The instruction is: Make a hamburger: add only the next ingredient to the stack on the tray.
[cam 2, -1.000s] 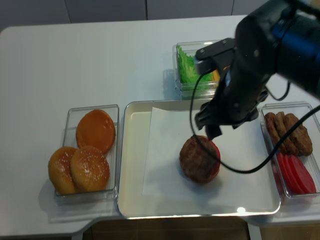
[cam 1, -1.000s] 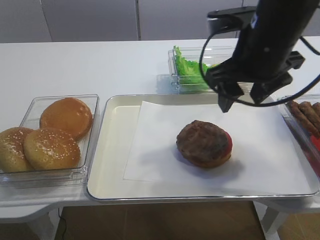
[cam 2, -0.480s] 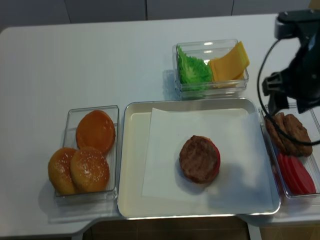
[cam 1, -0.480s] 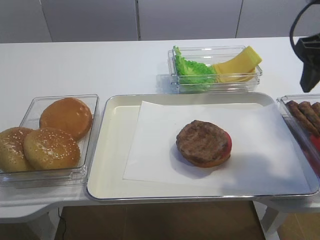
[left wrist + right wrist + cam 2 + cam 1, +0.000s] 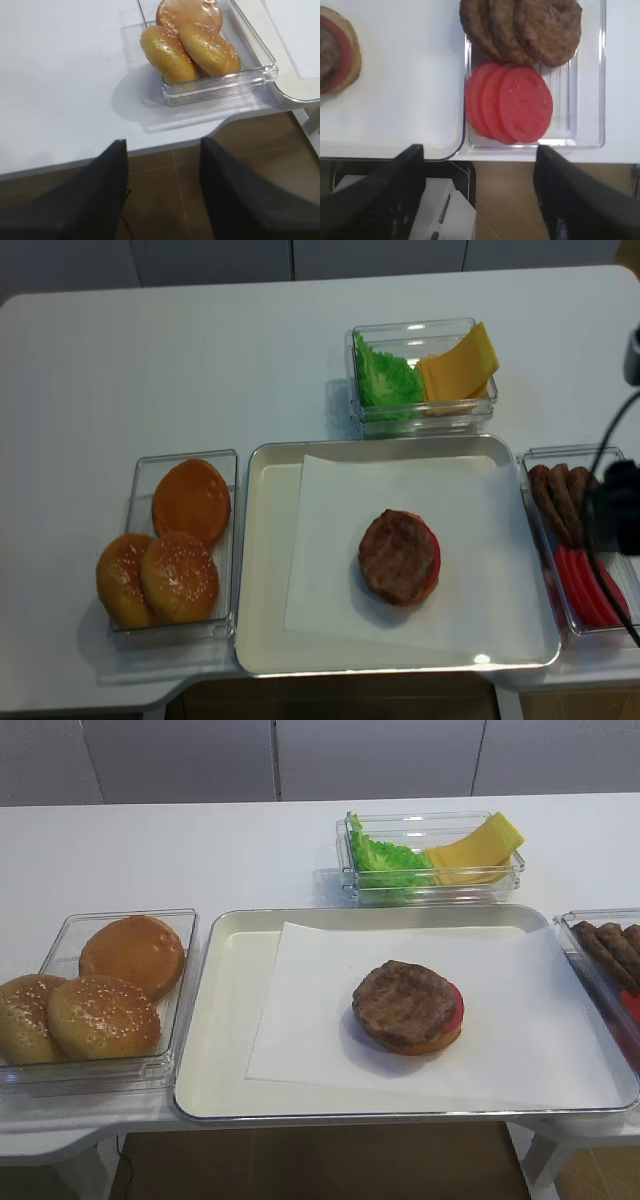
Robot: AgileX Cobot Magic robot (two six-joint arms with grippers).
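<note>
The stack [image 5: 407, 1007] [image 5: 398, 557] lies mid-tray on the white paper: a tan bun base, a red slice peeking out at the right, and a brown grilled patty [image 5: 400, 1000] on top. The cream tray [image 5: 215, 1020] [image 5: 262, 570] holds nothing else. My right gripper [image 5: 477, 200] hangs open and empty over the table's front edge, just in front of the clear box of spare patties [image 5: 520, 27] and red slices [image 5: 512, 102]; the stack [image 5: 335, 55] shows at that view's left edge. My left gripper [image 5: 162, 200] is open and empty over the floor, off the table's front left edge.
A clear box of buns [image 5: 100, 990] [image 5: 195, 45] stands left of the tray. A box with lettuce and cheese [image 5: 430, 855] stands behind it. The patty-and-tomato box [image 5: 575, 540] sits at the right, with my right arm [image 5: 612, 520] above it.
The right arm has pulled away from above the stack to the right and now shows only at the edge of the first high view. The patty stays on the stack.
</note>
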